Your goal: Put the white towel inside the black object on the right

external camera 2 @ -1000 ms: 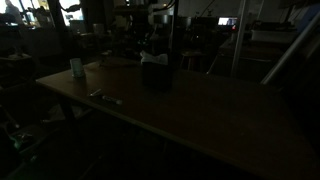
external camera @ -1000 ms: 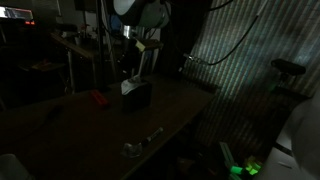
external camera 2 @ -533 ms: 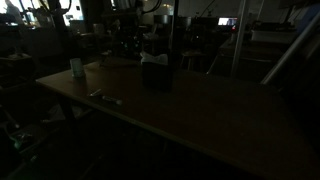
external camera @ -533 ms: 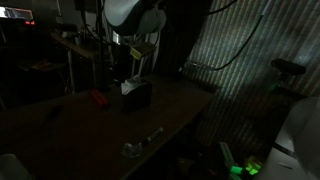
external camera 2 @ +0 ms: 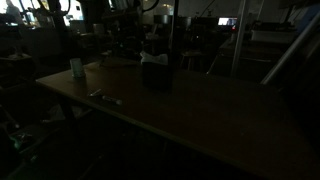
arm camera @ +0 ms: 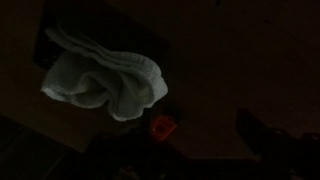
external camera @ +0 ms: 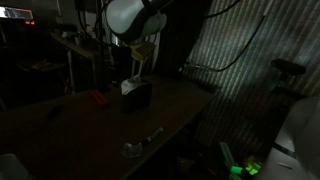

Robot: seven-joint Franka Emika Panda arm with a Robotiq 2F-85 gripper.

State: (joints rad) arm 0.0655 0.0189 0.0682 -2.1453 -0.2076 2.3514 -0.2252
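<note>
The crumpled white cloth towel (arm camera: pixel 105 80) sat bunched in the top of the upright black boxy container (external camera: pixel 138 98), near the table (external camera 2: pixel 200 110) far edge.

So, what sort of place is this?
Probably a dim lab or workshop: a robot arm over a long wooden table, a ribbed wall and cluttered benches behind.

arm (external camera: pixel 128 14): glossy white shell, rounded and bulbous at the joint, seen in an exterior view
joint seams: dark bands between the white sections
wrist section: paler, narrower piece below the big joint
gripper (external camera: pixel 137 70): dark, its details lost in the gloom
</note>
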